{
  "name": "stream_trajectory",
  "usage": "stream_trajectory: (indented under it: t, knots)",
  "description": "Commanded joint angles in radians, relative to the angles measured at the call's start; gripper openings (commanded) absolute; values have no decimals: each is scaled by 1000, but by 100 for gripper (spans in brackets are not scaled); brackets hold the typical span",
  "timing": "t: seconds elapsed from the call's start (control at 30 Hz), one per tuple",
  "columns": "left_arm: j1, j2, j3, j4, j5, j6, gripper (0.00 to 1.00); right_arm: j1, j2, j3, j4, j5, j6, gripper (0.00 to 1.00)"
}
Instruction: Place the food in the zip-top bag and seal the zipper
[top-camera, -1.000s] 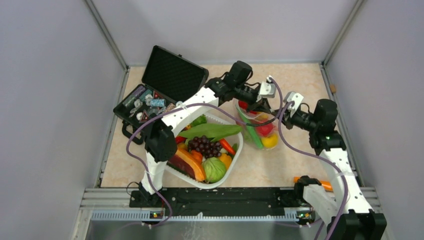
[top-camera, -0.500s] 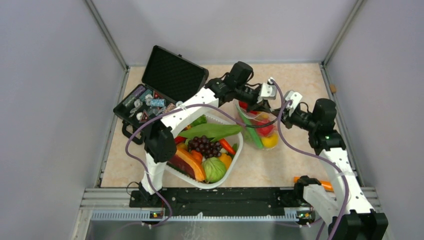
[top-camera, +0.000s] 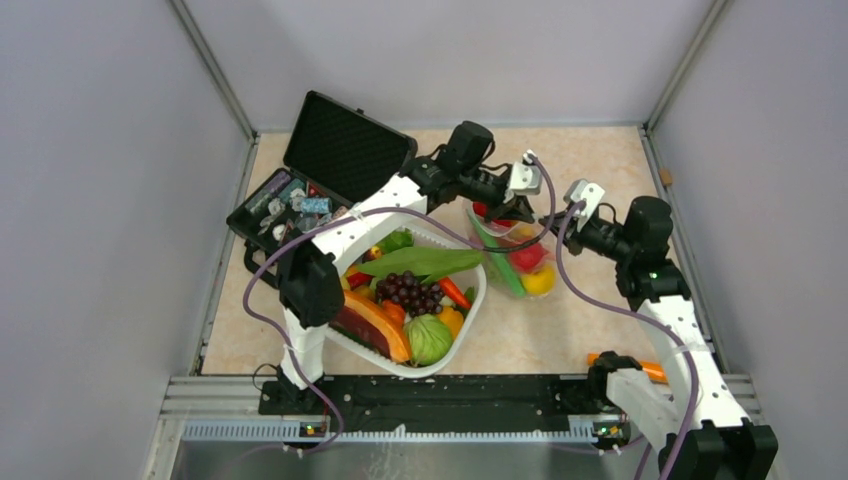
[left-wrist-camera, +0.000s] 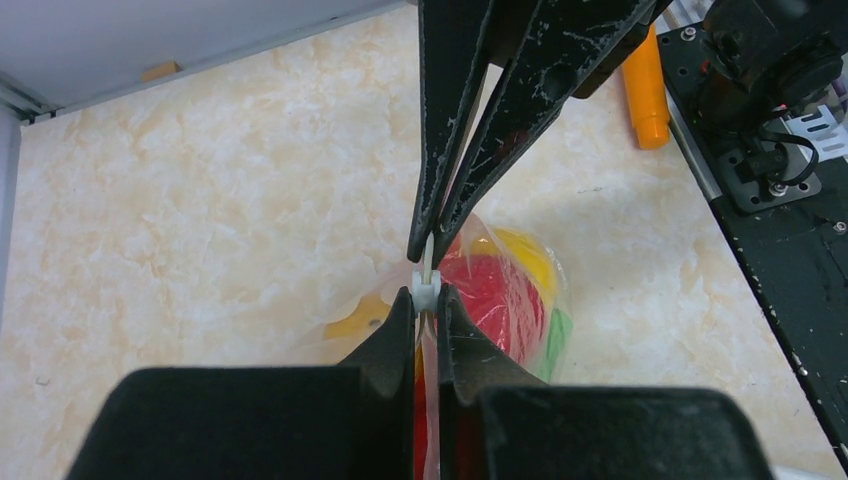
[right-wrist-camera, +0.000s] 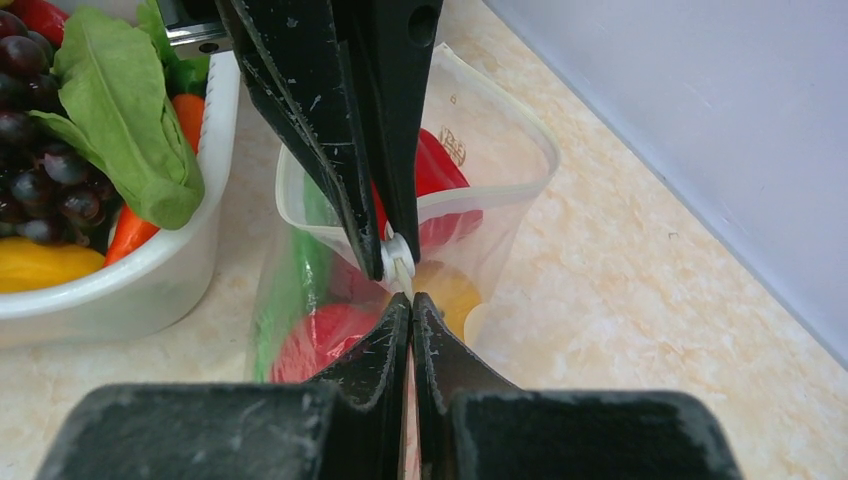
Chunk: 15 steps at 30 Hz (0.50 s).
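The clear zip-top bag (top-camera: 515, 258) stands right of the basket and holds the food: red tomato pieces (left-wrist-camera: 490, 290), a yellow lemon (left-wrist-camera: 528, 255) and a long green pod (right-wrist-camera: 298, 280). My left gripper (left-wrist-camera: 427, 296) is shut on the white slider of the zipper (left-wrist-camera: 426, 290) at the bag's top edge. My right gripper (right-wrist-camera: 410, 300) is shut on the zipper strip (right-wrist-camera: 402, 272) right beside it, tip to tip with the left fingers (right-wrist-camera: 345, 170). In the top view the two grippers, left (top-camera: 536, 212) and right (top-camera: 550, 219), meet above the bag. Beyond the slider the bag's mouth (right-wrist-camera: 470, 190) stands open.
A white oval basket (top-camera: 475, 305) with grapes, a leaf and a papaya slice sits left of the bag, its rim close in the right wrist view (right-wrist-camera: 200, 260). An open black case (top-camera: 345, 150) lies at the back left. An orange piece (left-wrist-camera: 645, 90) lies by the right arm's base.
Both grippers have barely moved along the bag's top edge, still shut on it. The left arm's elbow has swung left.
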Motion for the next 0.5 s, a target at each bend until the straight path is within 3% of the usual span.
stream_trajectory:
  t: [0.0, 0.27, 0.4, 0.47]
  knots:
    - [43, -55, -27, -15, -11, -14, 0, -2, -35, -8, 52, 22, 5, 0]
    - [50, -71, -42, 35, 37, -59, 0, 0, -32, -9, 64, 5, 15, 0]
    - [32, -74, -27, 78, 79, -95, 0, -1, -25, -8, 35, -61, 4, 34]
    - [20, -68, -9, 67, 80, -90, 0, -1, -22, -9, 14, -59, -17, 41]
